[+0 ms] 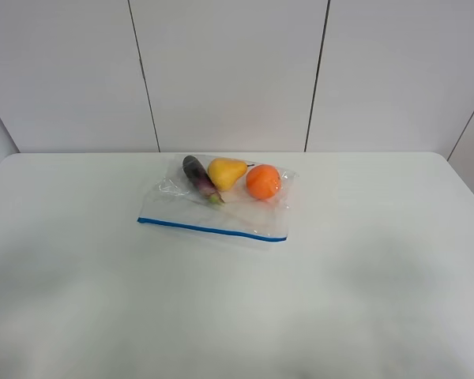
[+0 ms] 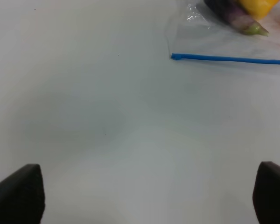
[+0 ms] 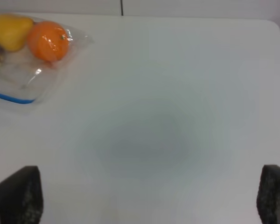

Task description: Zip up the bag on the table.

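The bag (image 1: 213,204) lies flat on the worktop (image 1: 379,276), nearer the far edge than the near one, blue zipper strip (image 1: 212,230) facing the near edge, with eggplant (image 1: 199,177), pear (image 1: 226,171) and orange (image 1: 263,181) inside. Both the left claw (image 2: 144,196) and the right claw (image 3: 149,196) hang released, well apart from it. Nothing looks begun; next, one claw likely pins a strip end while the other finds the slider.
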`<state>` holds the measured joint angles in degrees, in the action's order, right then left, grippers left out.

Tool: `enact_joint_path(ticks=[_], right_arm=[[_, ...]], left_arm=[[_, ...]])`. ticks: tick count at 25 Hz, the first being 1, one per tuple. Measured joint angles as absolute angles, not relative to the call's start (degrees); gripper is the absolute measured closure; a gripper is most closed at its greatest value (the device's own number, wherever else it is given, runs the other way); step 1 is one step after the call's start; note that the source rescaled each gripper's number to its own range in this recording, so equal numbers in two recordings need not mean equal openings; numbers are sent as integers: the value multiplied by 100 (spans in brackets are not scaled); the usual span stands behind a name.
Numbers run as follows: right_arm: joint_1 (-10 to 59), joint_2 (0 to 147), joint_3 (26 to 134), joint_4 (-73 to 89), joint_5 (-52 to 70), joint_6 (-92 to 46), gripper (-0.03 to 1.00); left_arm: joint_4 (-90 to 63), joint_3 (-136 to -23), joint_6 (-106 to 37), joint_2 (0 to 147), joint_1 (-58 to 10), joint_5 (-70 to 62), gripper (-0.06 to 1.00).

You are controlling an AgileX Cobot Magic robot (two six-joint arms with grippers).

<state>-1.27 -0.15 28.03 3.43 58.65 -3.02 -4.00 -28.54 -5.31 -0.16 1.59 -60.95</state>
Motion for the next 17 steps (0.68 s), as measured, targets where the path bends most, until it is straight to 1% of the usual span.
enact_joint_path(ticks=[17], right_arm=[[-127, -35, 2803, 243, 5859, -282, -2]], left_arm=[[-400, -2854, -531, -16, 159, -6095, -6]])
